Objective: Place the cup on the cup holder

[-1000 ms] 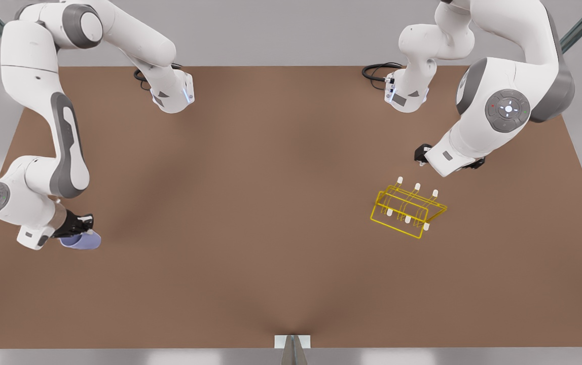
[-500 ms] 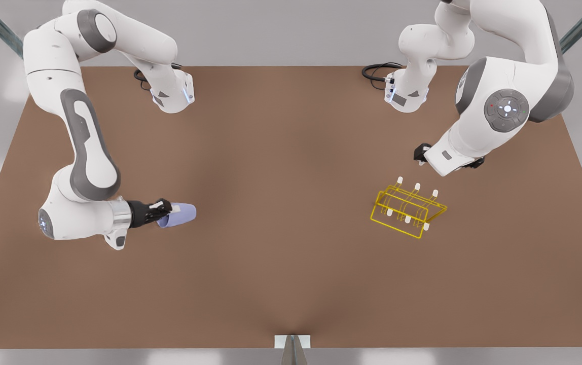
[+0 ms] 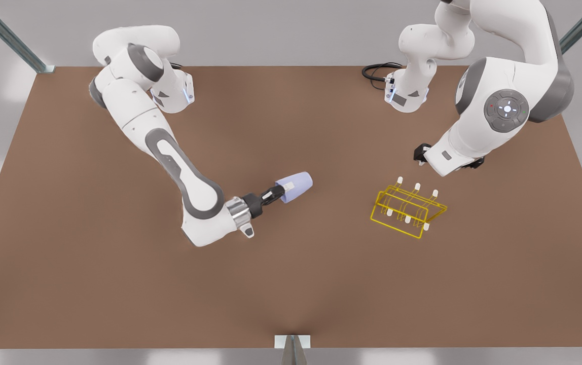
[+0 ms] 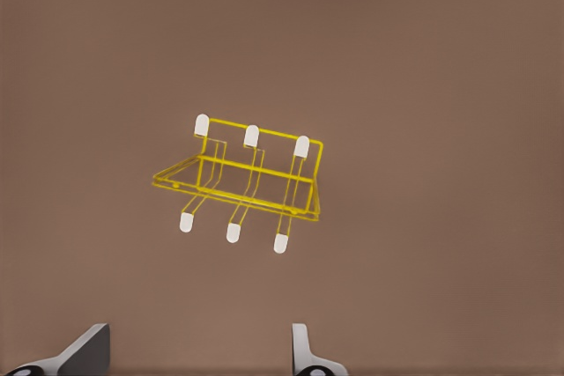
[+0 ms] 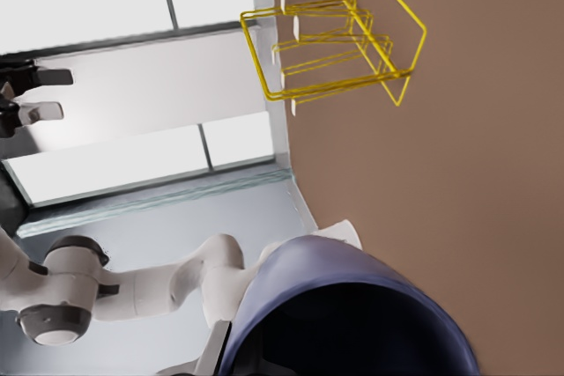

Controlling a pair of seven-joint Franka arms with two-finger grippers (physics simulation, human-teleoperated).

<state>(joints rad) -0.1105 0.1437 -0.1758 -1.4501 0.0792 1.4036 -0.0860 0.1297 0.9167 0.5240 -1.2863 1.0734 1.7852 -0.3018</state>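
The right gripper pinches the lavender cup by its rim, fingers closed on the wall, the cup lying sideways above the brown bench with its base pointing away from the fingers. Beyond the cup's base, well apart from the fingers, the yellow wire cup holder stands on the bench, its six white-tipped prongs bare. In the right wrist view the cup's dark mouth sits close to the camera, the holder farther off. The left gripper waits just beyond the holder; its fingers are spread, gripping nothing, with the holder facing them.
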